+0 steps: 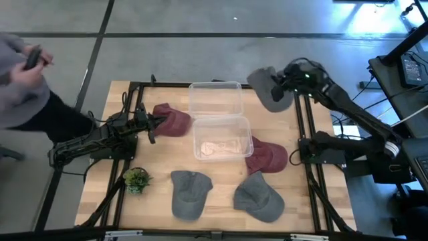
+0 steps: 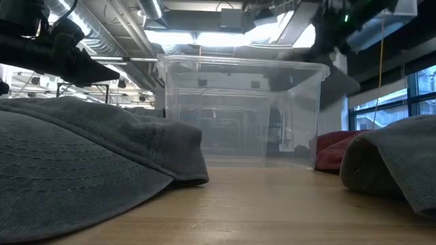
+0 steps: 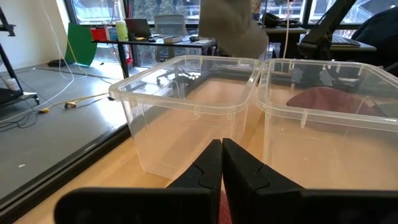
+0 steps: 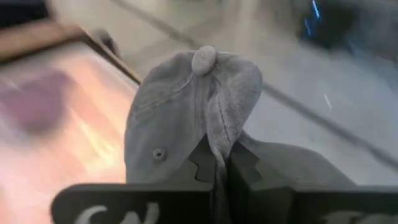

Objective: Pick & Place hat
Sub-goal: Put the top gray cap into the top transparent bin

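Observation:
My right gripper point(image 1: 281, 86) is raised beside the table's far right corner, shut on a grey hat point(image 1: 266, 87), which fills the right wrist view point(image 4: 186, 118). At the table's left, my left gripper point(image 1: 154, 124) is shut and empty above a dark red hat point(image 1: 174, 120). Its fingers point(image 3: 222, 155) point at two clear bins point(image 1: 215, 99) point(image 1: 222, 137). A second red hat point(image 1: 267, 157) lies by the near bin's right side. Two more grey hats point(image 1: 189, 193) point(image 1: 257, 196) rest on the near table. My right gripper pinches a fold of the grey hat's crown point(image 4: 217, 140) between its two fingers, below the top button point(image 4: 204, 59). The hat is lifted clear of the table. My left gripper hovers above the red hat's left edge point(image 1: 162, 122), coming level from the table's left. A red sliver point(image 3: 224, 211) shows between the fingers, which hide the rest of the hat below.
A small potted plant point(image 1: 137, 179) stands near the table's near left corner. A person point(image 1: 17, 77) stands beyond the far left corner with a device in hand. In the low view the near grey hats point(image 2: 82, 163) point(image 2: 395, 163) flank the bin point(image 2: 238, 112).

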Motion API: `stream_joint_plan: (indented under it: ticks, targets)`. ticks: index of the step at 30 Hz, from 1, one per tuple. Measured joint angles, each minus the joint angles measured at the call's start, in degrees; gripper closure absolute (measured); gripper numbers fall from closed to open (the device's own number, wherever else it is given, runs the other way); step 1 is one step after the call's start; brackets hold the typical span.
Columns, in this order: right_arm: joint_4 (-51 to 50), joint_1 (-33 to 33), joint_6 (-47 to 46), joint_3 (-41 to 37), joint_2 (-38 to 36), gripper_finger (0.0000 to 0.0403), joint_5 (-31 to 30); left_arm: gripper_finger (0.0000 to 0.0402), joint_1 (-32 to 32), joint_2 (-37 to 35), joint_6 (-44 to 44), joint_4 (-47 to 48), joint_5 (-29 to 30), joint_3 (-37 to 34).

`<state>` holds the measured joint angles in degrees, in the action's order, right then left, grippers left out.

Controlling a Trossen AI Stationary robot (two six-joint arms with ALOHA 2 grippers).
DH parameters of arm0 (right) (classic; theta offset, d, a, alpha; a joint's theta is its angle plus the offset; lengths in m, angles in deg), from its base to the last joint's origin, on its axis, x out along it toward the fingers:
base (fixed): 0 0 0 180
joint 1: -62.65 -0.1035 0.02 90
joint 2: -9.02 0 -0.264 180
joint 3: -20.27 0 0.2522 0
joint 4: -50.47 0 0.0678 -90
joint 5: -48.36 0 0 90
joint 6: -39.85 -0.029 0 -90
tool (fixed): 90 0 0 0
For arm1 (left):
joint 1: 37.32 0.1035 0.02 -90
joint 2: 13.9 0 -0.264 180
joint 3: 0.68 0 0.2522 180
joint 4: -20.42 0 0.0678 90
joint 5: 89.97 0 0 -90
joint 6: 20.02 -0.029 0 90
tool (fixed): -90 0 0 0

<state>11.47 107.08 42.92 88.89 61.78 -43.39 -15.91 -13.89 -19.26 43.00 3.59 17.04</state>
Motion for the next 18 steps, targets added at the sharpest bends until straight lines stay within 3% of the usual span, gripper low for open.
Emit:
stream_joint_plan:
  ticks: [5,9,18]
  targets:
    - [9.5,-5.4,-0.7,0.8,-3.2,0.0394,0.8,0.0391,0.0,0.0,0.0,0.0,0.0,0.0]
    - [19.3,-9.3,-1.1,0.8,-2.6,0.0394,5.1,0.0392,0.0,0.0,0.0,0.0,0.0,0.0]
    - [39.6,-17.5,1.0,0.8,9.3,0.0394,6.0,0.0392,0.0,0.0,0.0,0.0,0.0,0.0]
